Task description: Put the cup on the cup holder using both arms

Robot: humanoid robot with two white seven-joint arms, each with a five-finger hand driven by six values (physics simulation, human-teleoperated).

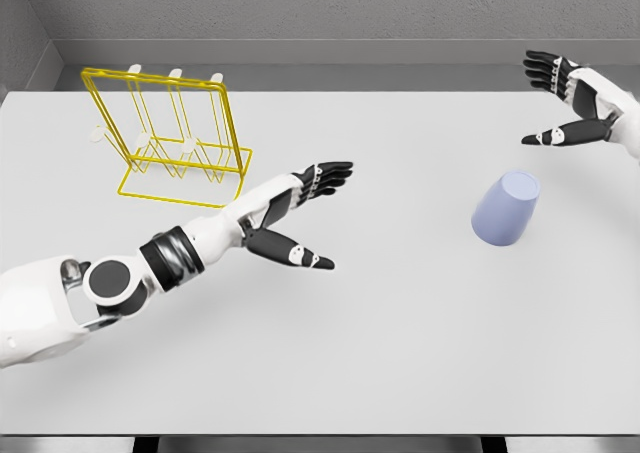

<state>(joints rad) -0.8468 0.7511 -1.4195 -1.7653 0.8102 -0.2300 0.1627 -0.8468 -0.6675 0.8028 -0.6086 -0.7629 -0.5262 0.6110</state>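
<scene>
a white table (400, 353) is seen from above, filling most of the head view, with a grey wall (330, 8) behind its far edge at twelve o'clock.

a pale lavender cup (506, 208) is found on the table at about three o'clock from the picture's centre. it is stood upside down, its flat base turned upward and tilted slightly toward one o'clock, the wider mouth resting on the tabletop. it is touched by neither hand.

a yellow wire cup holder (170, 138) is placed toward ten o'clock, near the table's far left corner. an upright rectangular frame is set on a flat wire base, and pale pegs are seen inside the frame, their number hard to tell. nothing is hung on it. cup and holder are kept well apart, on opposite sides of the table.

the left hand (300, 213) is reached in from eight o'clock, its arm stretched across the table toward the centre. its fingers are extended toward two o'clock and the thumb is spread down toward four o'clock, so the hand is held open and empty, just beside the holder's base at its four o'clock.

the right hand (570, 98) is shown at two o'clock, near the right edge, beyond the cup. its fingers are spread and relaxed, the thumb pointed toward nine o'clock, and nothing is grasped.
</scene>
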